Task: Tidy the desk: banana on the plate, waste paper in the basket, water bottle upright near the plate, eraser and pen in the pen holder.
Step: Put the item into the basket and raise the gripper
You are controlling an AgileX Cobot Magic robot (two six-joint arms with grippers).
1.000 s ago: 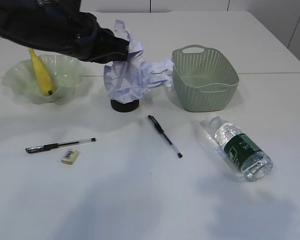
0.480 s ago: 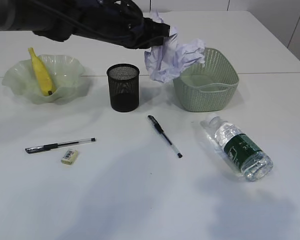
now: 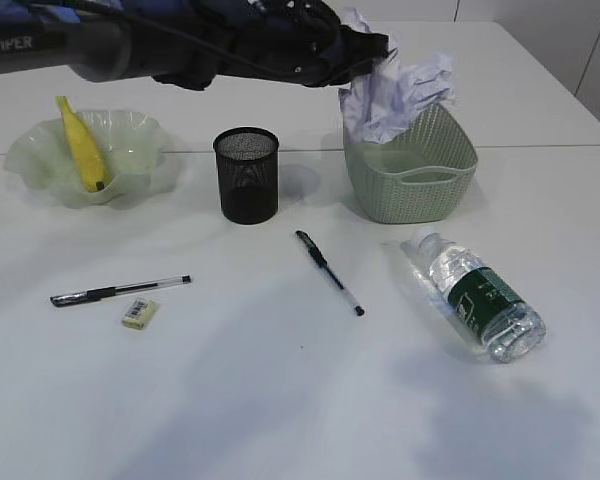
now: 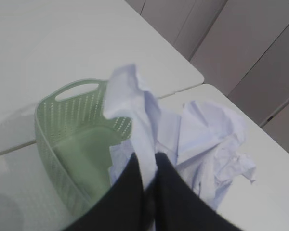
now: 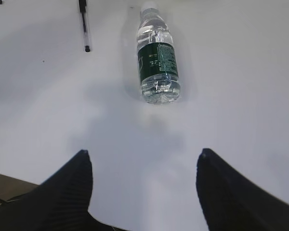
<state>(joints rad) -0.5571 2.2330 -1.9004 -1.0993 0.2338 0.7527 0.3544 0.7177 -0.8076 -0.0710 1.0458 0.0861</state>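
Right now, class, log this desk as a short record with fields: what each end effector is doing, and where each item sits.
left end effector: shut on the waste paper, held over the basket
right end effector: open, holding nothing, above the desk
banana: on the plate
water bottle: lying on its side
pen holder: upright
pens: two, on the desk
eraser: on the desk by the left pen

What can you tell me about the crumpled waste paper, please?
The waste paper is a large crumpled wad of white, faintly bluish sheet with loose creased flaps. It is pinched by the closed left gripper and held in the air over the far-left rim of the sage-green basket, not yet inside. Nothing but the gripper visibly touches it.
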